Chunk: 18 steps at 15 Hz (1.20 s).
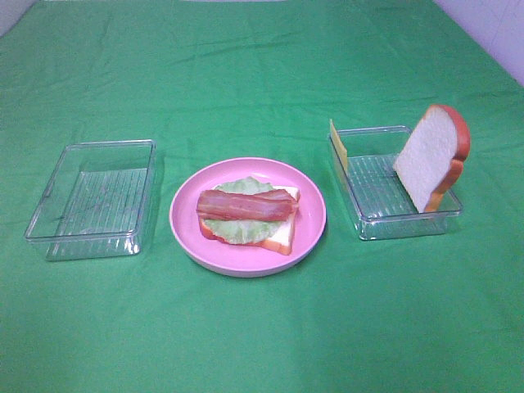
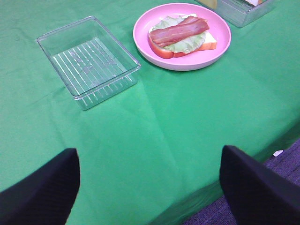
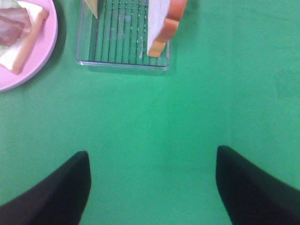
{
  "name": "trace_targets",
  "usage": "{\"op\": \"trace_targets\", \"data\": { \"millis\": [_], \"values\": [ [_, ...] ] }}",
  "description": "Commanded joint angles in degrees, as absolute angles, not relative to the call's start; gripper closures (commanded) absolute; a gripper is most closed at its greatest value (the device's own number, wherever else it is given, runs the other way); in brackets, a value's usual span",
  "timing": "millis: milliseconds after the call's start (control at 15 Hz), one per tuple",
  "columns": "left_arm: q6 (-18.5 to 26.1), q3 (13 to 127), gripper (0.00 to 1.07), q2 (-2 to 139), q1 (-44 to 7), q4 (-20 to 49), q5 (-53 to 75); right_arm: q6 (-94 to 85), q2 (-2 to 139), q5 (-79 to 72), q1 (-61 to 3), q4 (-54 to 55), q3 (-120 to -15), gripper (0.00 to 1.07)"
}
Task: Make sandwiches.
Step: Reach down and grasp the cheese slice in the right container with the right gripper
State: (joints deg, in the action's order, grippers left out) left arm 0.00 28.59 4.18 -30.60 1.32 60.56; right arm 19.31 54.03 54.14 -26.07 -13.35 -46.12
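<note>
Your left gripper (image 2: 149, 187) and right gripper (image 3: 152, 185) hang wide open, empty; the orange-crusted white bread slice (image 1: 427, 155) leans in its clear ribbed tray (image 1: 401, 226).

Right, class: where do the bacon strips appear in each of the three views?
Exterior high: bacon strips at centre, atop lettuce.
Left wrist: bacon strips whole, beside the empty clear tray.
Right wrist: only an end shows, at the frame's edge.
Shared landmark: the pink plate under them.
</note>
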Motion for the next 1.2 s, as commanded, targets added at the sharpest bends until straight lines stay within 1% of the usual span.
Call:
{"op": "trace_targets", "data": {
  "millis": [67,200,267,467,733,933,1067,1200],
  "values": [
    [0.0,28.59,0.29,3.9,-31.05,1.78,59.87,19.65,61.08,51.85,-26.3,-12.38,-50.76,0.37],
    [0.0,28.59,0.29,3.9,-31.05,1.78,59.87,18.79,66.06,51.74,-26.3,-11.46,-54.66,0.37],
    [0.0,28.59,0.29,3.9,-31.05,1.78,59.87,17.36,70.7,51.74,-26.3,-9.8,-57.98,0.37],
    [0.0,28.59,0.29,3.9,-31.05,1.78,59.87,15.3,78.32,52.02,-26.3,-5.1,-64.46,0.37],
    [0.0,28.59,0.29,3.9,-31.05,1.78,59.87,11.92,91.56,58.9,-26.3,-2.64,-76.38,0.37],
    [0.0,28.59,0.29,3.9,-31.05,1.78,59.87,10.71,99.64,60.56,-26.3,-2.58,-83.54,0.46],
    [0.0,28.59,0.29,3.9,-31.05,1.78,59.87,10.66,104.16,61.08,-26.3,-2.58,-87.95,0.47],
    [0.0,28.59,0.29,3.9,-31.05,1.78,59.87,9.45,109.15,64.46,-26.3,-1.78,-93.11,0.5]
  ]
}}
